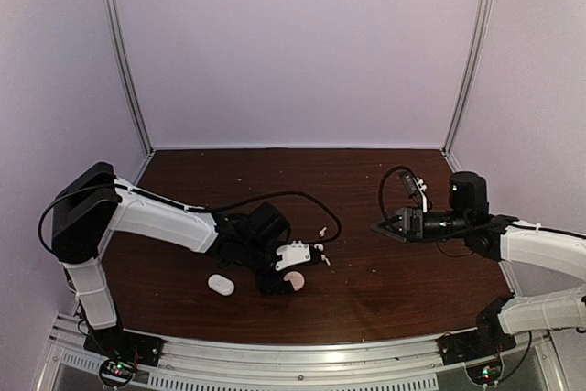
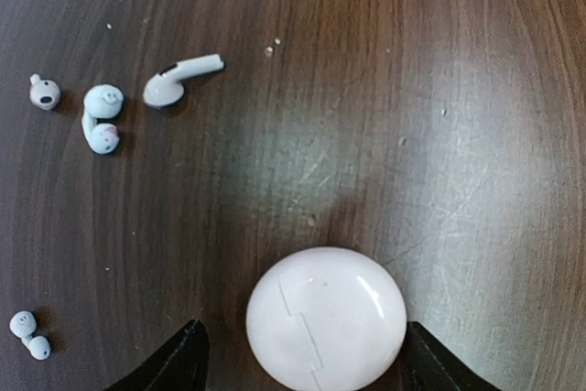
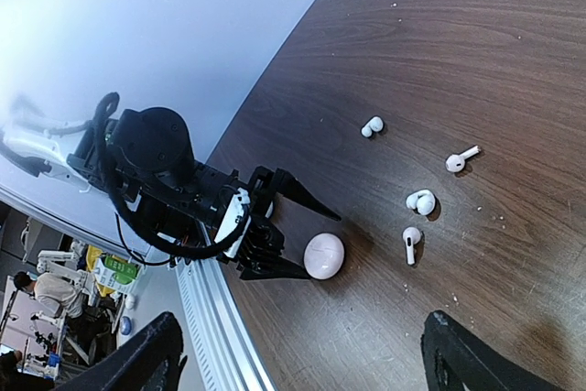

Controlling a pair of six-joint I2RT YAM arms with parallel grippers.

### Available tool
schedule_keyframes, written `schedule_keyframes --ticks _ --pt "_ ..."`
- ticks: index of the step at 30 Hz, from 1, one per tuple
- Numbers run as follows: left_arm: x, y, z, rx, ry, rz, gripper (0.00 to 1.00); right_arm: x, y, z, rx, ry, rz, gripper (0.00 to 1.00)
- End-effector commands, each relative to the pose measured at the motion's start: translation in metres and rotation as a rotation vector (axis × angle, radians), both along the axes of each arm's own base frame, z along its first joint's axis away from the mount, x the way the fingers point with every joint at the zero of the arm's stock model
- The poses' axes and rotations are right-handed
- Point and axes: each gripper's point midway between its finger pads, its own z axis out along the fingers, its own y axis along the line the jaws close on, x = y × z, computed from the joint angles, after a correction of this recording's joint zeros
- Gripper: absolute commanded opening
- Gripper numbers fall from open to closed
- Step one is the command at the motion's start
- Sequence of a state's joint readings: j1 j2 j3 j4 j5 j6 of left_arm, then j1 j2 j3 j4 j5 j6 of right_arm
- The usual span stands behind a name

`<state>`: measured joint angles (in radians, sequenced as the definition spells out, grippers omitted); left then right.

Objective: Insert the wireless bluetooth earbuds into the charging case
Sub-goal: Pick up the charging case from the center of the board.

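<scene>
A round white charging case [image 2: 326, 318], its lid seam closed, lies on the dark wood table between the jaws of my left gripper [image 2: 302, 341]. The jaws stand open astride it, with a gap on the left side. The same case [image 1: 293, 281] shows pinkish in the top view. Several tiny white earbuds lie beyond it: a stemmed one [image 2: 180, 80], a curled one [image 2: 101, 116], a small one [image 2: 44, 92] and a pair [image 2: 27, 334]. My right gripper [image 3: 316, 363] hangs open and empty well to the right, looking down at the case [image 3: 324, 255] and earbuds [image 3: 420, 200].
A white oval case [image 1: 221, 284] lies left of the left gripper near the front edge. A black cable [image 1: 302, 197] loops over the table behind the left wrist. An aluminium rail [image 1: 302, 354] runs along the front, and white walls enclose the table.
</scene>
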<state>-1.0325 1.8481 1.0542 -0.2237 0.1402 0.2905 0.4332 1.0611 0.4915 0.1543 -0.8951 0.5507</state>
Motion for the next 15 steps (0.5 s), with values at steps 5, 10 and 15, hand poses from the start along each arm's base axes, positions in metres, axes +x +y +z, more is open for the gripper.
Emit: schedule_keyframes --ticks 5,10,15 --pt "0.0 -0.011 -0.003 -0.012 0.015 -0.036 0.74 0.0 -0.001 0.0 0.016 -0.024 0.011 0.92" --pt "-0.002 -0.013 -0.009 0.005 0.043 -0.053 0.68 0.0 -0.002 -0.001 0.014 -0.024 0.011 0.92" --pt "-0.001 -0.009 -0.009 0.015 0.041 -0.037 0.58 -0.001 -0.004 -0.003 0.017 -0.02 0.006 0.92"
